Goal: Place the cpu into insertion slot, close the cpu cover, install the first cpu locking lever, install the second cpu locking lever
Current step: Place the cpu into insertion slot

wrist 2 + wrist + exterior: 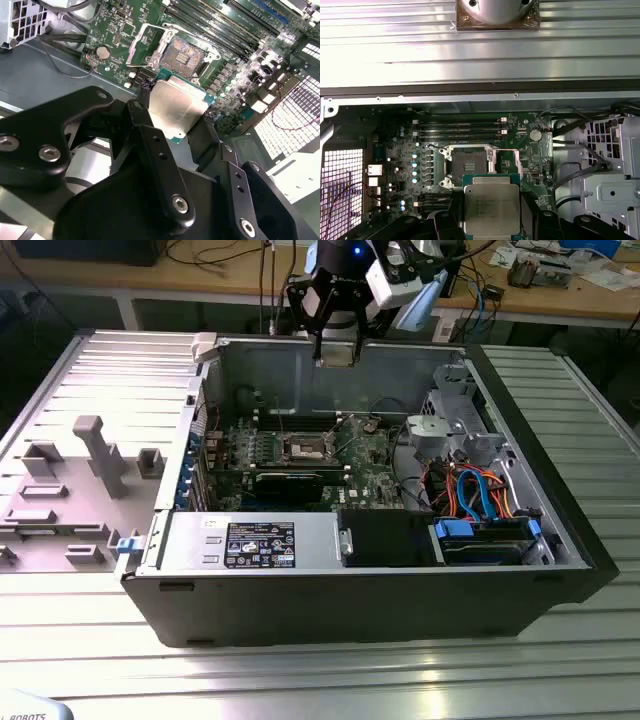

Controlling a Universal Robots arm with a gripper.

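- The cpu was seen clamped flat in the pincer, held in the air over the open computer case by its far wall.
- The insertion slot was seen uncovered on the green board, below the cpu and well apart from it.
- The cpu cover was seen swung up beside the slot.

A ribbed metal table spans the lower part of the exterior view. An open computer case stands on it at centre frame. At middle left, just beside the case, lies a grey fixture plate bearing upright blocks. A white item lies at the lower left corner.
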